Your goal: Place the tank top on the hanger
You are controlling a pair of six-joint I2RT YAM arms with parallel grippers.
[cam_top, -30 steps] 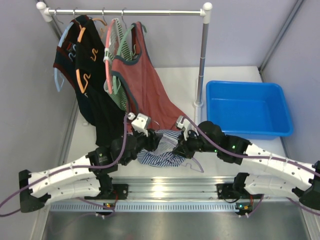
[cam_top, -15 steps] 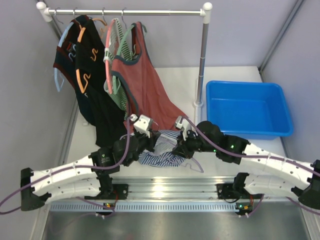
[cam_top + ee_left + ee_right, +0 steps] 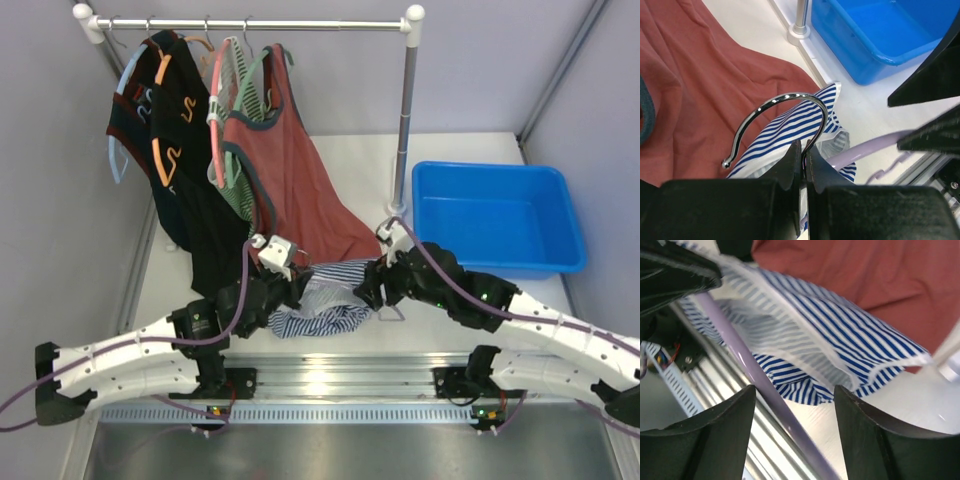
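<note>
Standing next to the rig here, and the setup makes sense once you look at who's doing what. The left gripper (image 3: 803, 153) is pinched tight on the hanger (image 3: 866, 149), right at the neck where the metal hook (image 3: 790, 97) comes out of the lilac plastic. I'd guess that's the spot because it's stiff and lets one arm steady the whole thing while the other works the fabric. The fingers are basically closed flat on the wire, no gap I can see. The tank top (image 3: 325, 293), the little navy-and-white striped one, is bunched up on the table (image 3: 450, 160) between the two arms. It's lying partly over the hanger, with one lilac arm running over the cloth and poking out past its right side, and its far edge is up against the big rust-red top (image 3: 290, 180) hanging off the rail (image 3: 250, 22). So it's draped on, not properly threaded, I'd say. The right gripper (image 3: 794, 396) has its fingers spread wide apart and isn't holding anything. From its own camera the hanger's arm and the striped hem sit in the space between the fingers, but I can't tell whether either finger is actually touching the cloth. Looks like it's lined up for a fresh grab at that white-trimmed edge.
</note>
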